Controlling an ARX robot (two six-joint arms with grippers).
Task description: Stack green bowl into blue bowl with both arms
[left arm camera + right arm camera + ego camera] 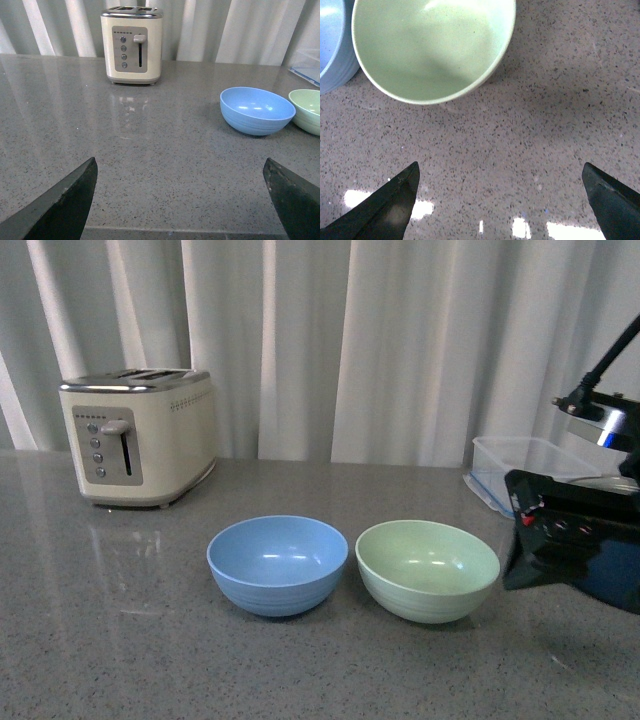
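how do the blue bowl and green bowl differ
The blue bowl is sky blue; the green bowl is pale mint. The blue bowl sits nearer the toaster, the green bowl nearer the clear container. Both are upright, empty, ridged low down and look the same size.

Right of the green bowl (428,570) a dark blue object stands on the counter (100,640), and my right gripper (500,169) hangs there, jaws wide. Left of it the blue bowl (277,565) sits just beside; behind-right stands a clear container (508,465); the toaster (138,435) is well left.
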